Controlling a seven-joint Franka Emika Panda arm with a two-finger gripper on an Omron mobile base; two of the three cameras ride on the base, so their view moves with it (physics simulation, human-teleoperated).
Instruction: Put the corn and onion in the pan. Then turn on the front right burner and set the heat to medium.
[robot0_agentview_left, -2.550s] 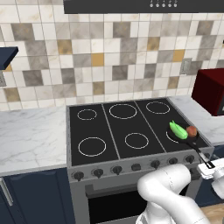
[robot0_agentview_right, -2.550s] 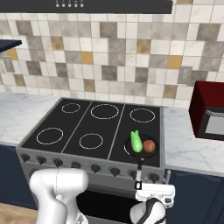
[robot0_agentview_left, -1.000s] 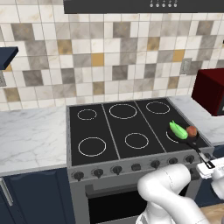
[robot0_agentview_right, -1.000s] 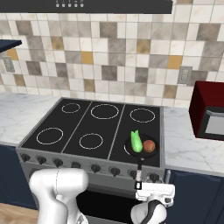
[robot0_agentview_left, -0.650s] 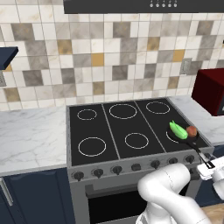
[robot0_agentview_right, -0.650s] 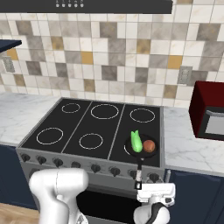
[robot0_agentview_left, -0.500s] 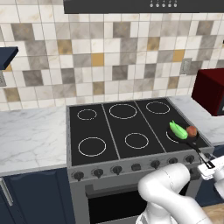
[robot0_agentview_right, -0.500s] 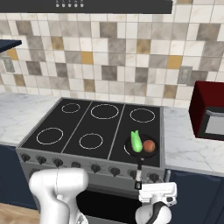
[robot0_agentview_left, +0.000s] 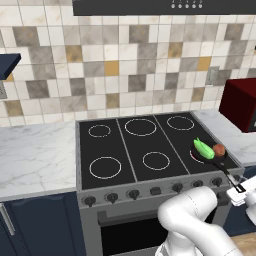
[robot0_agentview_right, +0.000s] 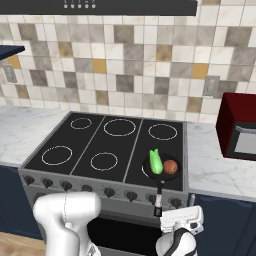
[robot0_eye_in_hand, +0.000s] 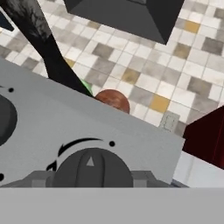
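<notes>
The corn (robot0_agentview_right: 155, 161) and the onion (robot0_agentview_right: 171, 166) lie side by side in the pan (robot0_agentview_right: 161, 172) on the front right burner (robot0_agentview_left: 200, 156), the onion at the corn's 3 o'clock; the pan's handle juts past the stove's front edge toward the gripper (robot0_agentview_right: 181, 220). The gripper hangs low before the stove front, fingers spread wide; in the hand view a dark knob (robot0_eye_in_hand: 91, 168) sits dead ahead at 6 o'clock, the onion beyond at 12 o'clock; a red microwave (robot0_agentview_right: 239, 127) bounds the counter (robot0_agentview_right: 212, 165) at 3 o'clock.

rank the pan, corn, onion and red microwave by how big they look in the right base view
1. red microwave
2. pan, counting its handle
3. corn
4. onion
</notes>
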